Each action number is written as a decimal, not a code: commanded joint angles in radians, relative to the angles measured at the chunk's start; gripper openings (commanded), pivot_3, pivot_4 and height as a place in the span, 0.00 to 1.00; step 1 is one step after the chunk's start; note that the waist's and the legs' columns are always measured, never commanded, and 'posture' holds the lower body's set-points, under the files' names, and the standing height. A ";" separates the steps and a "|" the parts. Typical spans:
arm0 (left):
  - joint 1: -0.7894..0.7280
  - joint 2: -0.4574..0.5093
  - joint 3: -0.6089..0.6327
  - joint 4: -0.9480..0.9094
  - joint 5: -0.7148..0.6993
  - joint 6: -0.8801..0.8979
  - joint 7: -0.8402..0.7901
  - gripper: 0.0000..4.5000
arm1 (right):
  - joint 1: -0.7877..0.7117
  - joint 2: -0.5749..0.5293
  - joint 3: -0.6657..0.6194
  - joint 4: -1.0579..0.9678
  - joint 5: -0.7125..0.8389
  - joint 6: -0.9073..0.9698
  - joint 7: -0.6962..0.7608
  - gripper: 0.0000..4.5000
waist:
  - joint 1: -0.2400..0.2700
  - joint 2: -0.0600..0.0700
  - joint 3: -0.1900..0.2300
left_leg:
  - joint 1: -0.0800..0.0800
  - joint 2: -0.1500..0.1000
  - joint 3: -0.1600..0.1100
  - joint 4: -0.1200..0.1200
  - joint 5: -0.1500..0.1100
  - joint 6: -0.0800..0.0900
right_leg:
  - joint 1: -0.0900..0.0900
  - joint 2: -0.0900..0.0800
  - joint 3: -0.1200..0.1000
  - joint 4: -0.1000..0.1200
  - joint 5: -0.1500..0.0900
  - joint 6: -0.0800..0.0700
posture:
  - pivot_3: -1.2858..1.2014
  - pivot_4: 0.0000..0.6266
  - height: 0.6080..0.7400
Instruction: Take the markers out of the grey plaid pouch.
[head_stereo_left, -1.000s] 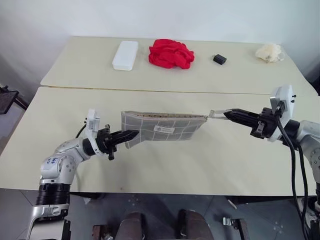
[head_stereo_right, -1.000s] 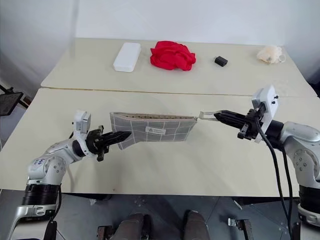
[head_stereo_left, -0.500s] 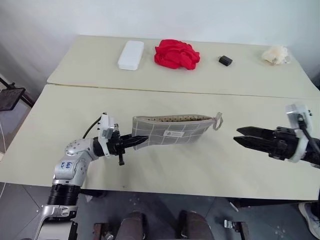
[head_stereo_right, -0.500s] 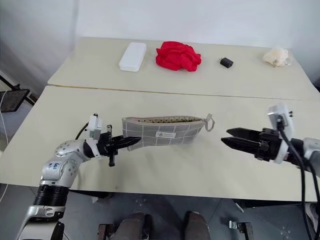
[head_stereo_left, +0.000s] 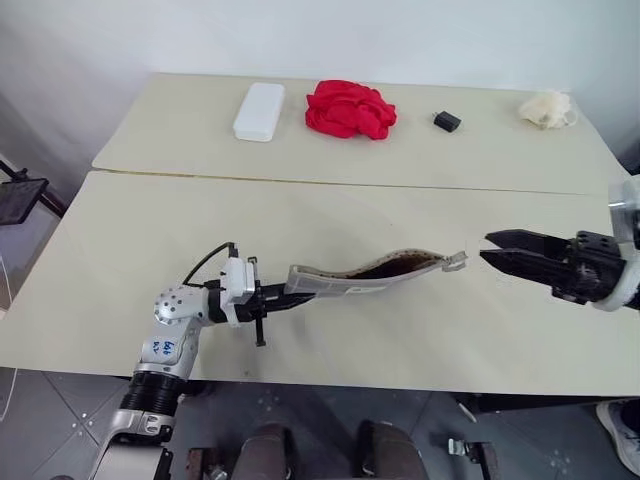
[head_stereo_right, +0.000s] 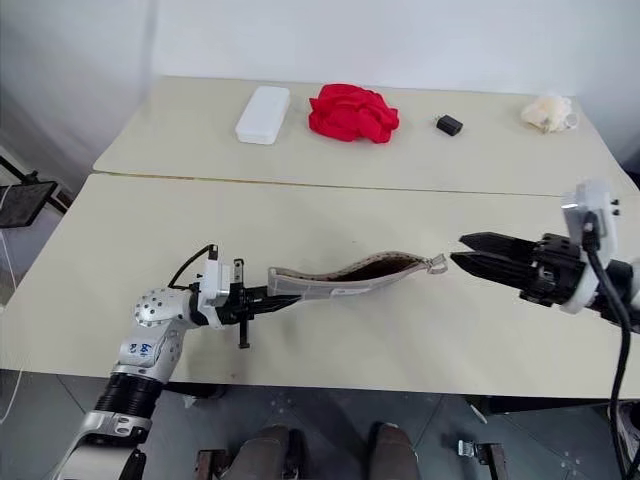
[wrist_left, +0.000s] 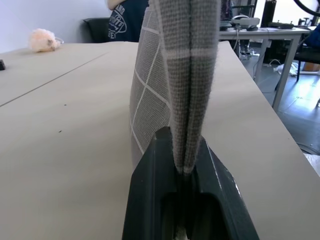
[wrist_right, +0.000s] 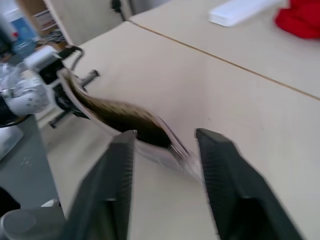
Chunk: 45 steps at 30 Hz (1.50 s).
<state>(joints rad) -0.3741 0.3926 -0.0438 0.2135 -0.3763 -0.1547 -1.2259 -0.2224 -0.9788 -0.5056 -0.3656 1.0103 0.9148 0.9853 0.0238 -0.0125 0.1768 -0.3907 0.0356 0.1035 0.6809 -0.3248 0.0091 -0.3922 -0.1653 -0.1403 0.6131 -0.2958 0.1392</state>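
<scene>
One grey plaid pouch (head_stereo_left: 350, 279) is held above the near table (head_stereo_left: 120, 250), turned nearly edge-on and sagging in a wave, its dark, dotted lining seen through the gaping mouth. One end is clamped by the closed left gripper (head_stereo_left: 284, 297). The right gripper (head_stereo_left: 490, 248) is seen parted and empty, just beside the pouch's pull tab (head_stereo_left: 456, 262). On the far table one white box (head_stereo_left: 258, 110), one red cloth (head_stereo_left: 349, 108), one small black block (head_stereo_left: 446, 121) and one cream bundle (head_stereo_left: 545, 107) are counted.

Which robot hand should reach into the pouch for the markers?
Probably the right gripper: it's open, empty and facing the grey plaid pouch's open end. The left gripper is shut, holding the other end.
</scene>
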 joint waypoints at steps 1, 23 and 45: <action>-0.005 -0.017 -0.022 -0.005 0.013 -0.025 0.006 0.00 | -0.041 -0.040 0.065 -0.132 0.014 -0.008 -0.005 0.16 | 0.001 0.000 0.000 | 0.000 0.000 -0.001 0.000 0.000 0.000 | 0.000 0.000 0.000 0.000 0.000 0.000 | 0.52 0.24 1.00; 0.009 -0.050 -0.055 -0.045 0.036 -0.058 0.064 0.00 | -0.348 0.072 0.356 -0.172 0.168 0.354 -0.392 0.01 | -0.001 0.000 0.000 | -0.003 0.000 -0.006 0.002 -0.001 0.001 | 0.000 0.000 -0.002 -0.001 0.001 0.000 | 0.52 0.24 1.00; -0.003 -0.047 -0.059 -0.051 0.041 -0.038 0.109 0.00 | -0.273 -0.049 0.423 -0.133 -0.074 0.165 -0.149 0.01 | 0.001 0.000 0.000 | -0.003 0.000 -0.006 0.002 -0.001 0.001 | 0.000 0.000 -0.001 -0.002 0.001 0.001 | 0.52 0.24 1.00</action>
<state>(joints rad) -0.3636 0.3476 -0.1015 0.1954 -0.3352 -0.1926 -1.1248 -0.4967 -0.9993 -0.0788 -0.4710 0.9513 1.1059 0.8108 0.0243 -0.0125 0.1769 -0.3933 0.0353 0.0978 0.6827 -0.3257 0.0105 -0.3923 -0.1656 -0.1417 0.6116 -0.2946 0.1402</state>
